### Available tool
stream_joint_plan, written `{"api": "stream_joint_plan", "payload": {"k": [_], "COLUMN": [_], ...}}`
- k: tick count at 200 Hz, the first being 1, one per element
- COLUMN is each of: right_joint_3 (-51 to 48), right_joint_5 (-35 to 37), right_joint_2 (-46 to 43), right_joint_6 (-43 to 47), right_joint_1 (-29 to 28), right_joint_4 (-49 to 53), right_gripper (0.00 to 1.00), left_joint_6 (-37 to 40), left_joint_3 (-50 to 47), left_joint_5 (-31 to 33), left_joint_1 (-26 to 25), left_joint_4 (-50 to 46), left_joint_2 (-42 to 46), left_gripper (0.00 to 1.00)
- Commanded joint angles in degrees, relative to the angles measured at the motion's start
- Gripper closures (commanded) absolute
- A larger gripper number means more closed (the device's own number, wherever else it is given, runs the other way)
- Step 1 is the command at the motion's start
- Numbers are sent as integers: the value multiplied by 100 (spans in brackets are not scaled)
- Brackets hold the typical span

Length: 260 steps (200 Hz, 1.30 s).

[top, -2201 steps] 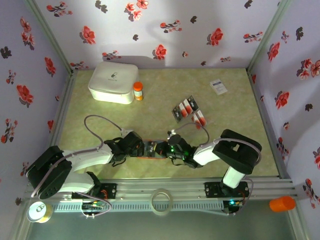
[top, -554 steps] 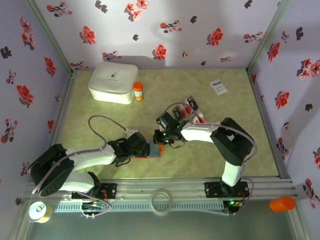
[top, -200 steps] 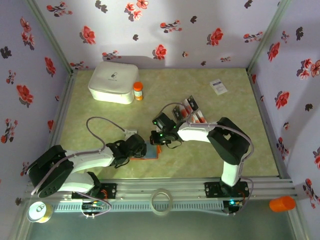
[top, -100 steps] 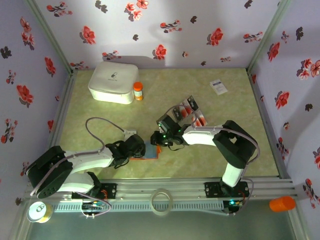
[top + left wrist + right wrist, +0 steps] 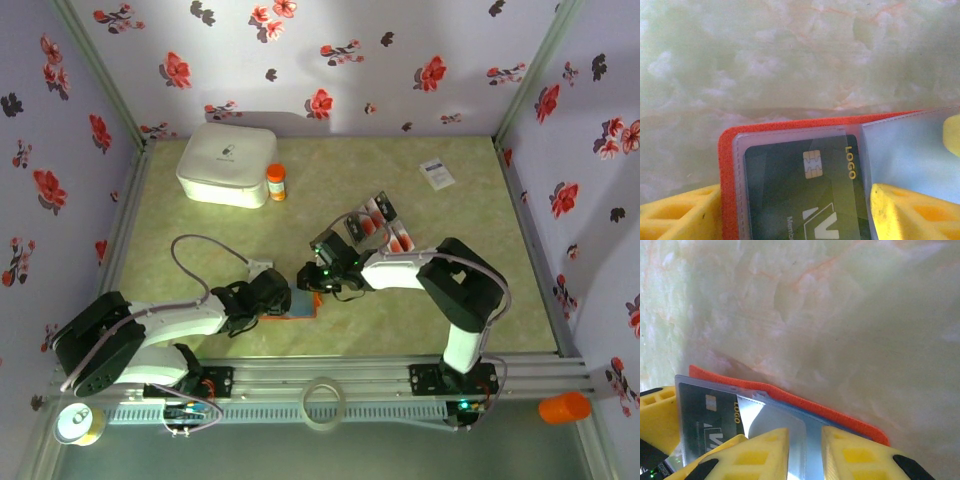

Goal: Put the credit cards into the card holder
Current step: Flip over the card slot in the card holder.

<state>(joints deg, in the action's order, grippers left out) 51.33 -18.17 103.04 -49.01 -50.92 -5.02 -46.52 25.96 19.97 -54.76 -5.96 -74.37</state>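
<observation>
your landmark is the card holder [image 5: 308, 306], lying open and flat, with one sleeved card [image 5: 805, 200] under its clear sleeve [image 5: 790, 137]. your left gripper [image 5: 283, 300] stands over the holder's left end with jaws wide, one finger beside the orange edge and the other on the inner panel; it looks to be pinning the holder. your right gripper [image 5: 307, 284] hangs at the holder's far right corner, jaws narrowly parted, the holder's clear sleeve seen between them. the loose credit cards [image 5: 378, 222] lie beyond the holder and to its right, fanned with long axes slanted. they're nearer your right arm, so let that arm fetch.
</observation>
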Motion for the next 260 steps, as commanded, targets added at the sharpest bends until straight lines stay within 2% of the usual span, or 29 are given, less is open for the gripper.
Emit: {"api": "stream_joint_plan", "payload": {"k": [1,46,77,110,140,165,199,260], "right_joint_3": [81,20,-22,99,290,509,824,1088], "right_joint_5": [-276,-399,-434,-304,-155,-81,-44,26], "right_joint_2": [89,-115,-287,-472,-397,-122,358,1056], "right_joint_6": [-188,-389,-522,-495,-534,-599,-746,-1000], "right_joint_1": [-59,-75,-157,-399,-650,-808,-993,-1166], "right_joint_4": [-193,-422,-505,-264,-174,-209,-395,-811], "right_gripper": [75,75,73,65,55,53,52,52], "left_joint_6": [-16,-48,-102,-223,-279,-297,-279,-297], "left_joint_3": [-126,-67,30,24,-14,-12,-20,-53], "left_joint_5": [-261,-158,62,347,405,368,202,132], "left_joint_1": [-61,-61,-27,191,660,1046,1384,1477], "left_joint_4": [113,-77,-457,-1024,-1585,-1948,-2132,-2112], "left_joint_2": [1,259,741,1729,2669,3179,3334,3323], "left_gripper": [27,15,1,0,0,0,0,0]}}
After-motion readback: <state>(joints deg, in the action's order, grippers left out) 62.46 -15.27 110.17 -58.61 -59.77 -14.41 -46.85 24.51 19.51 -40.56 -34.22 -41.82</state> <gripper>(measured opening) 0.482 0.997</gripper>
